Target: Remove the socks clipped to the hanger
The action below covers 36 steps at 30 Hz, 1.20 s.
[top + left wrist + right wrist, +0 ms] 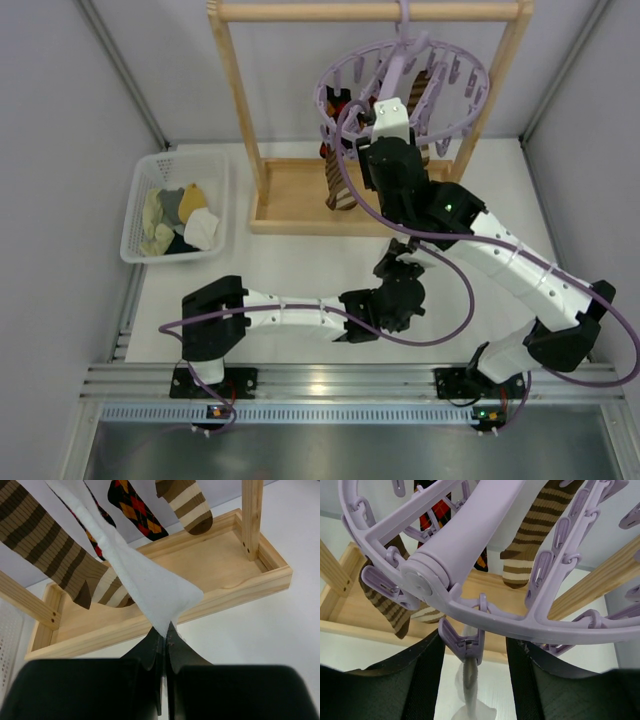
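The lavender hanger (470,105) hangs by its hook from the wooden rack's top bar. A white sock (145,580) hangs taut from one of its clips (465,645). My left gripper (165,630) is shut on the sock's lower tip, in front of the rack's base (392,262). My right gripper (472,675) is open, one finger on each side of that clip, and not touching it; in the top view it is up at the ring (390,112). Brown striped socks (50,550) and black argyle socks (132,505) still hang clipped.
The light wooden rack (290,215) has a tray-like base and two uprights. A white basket (140,200) at the left holds yellow, grey and cream cloth pieces. Grey walls close in both sides. A metal rail runs along the near edge.
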Each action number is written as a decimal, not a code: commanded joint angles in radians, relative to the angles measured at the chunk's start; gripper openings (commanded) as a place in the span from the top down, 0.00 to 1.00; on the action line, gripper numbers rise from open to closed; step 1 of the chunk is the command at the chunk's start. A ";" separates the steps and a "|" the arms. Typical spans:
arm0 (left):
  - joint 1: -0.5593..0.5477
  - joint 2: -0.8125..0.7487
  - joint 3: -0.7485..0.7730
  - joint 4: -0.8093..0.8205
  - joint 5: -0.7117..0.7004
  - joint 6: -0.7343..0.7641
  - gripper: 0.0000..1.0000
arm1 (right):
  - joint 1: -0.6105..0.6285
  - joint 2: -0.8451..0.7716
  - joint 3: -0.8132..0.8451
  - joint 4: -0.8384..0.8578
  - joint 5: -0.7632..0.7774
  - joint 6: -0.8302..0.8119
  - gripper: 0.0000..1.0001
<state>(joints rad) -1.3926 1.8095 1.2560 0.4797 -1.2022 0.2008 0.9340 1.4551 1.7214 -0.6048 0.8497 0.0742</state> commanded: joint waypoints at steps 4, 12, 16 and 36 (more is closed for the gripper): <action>-0.016 -0.019 0.016 0.051 -0.005 -0.005 1.00 | 0.000 0.005 -0.003 0.122 0.068 -0.030 0.52; -0.017 -0.019 -0.010 0.050 0.004 -0.030 1.00 | 0.002 -0.021 -0.036 0.163 0.046 -0.017 0.85; -0.014 -0.032 -0.044 0.050 0.036 -0.093 1.00 | 0.002 -0.032 -0.049 0.168 0.040 -0.014 0.87; 0.242 -0.643 -0.283 -0.541 0.151 -0.485 1.00 | -0.047 -0.292 -0.275 0.142 -0.164 0.065 0.41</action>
<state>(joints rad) -1.1919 1.2663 1.0054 0.1085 -1.0740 -0.1738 0.8944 1.2469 1.4631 -0.4717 0.7555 0.1062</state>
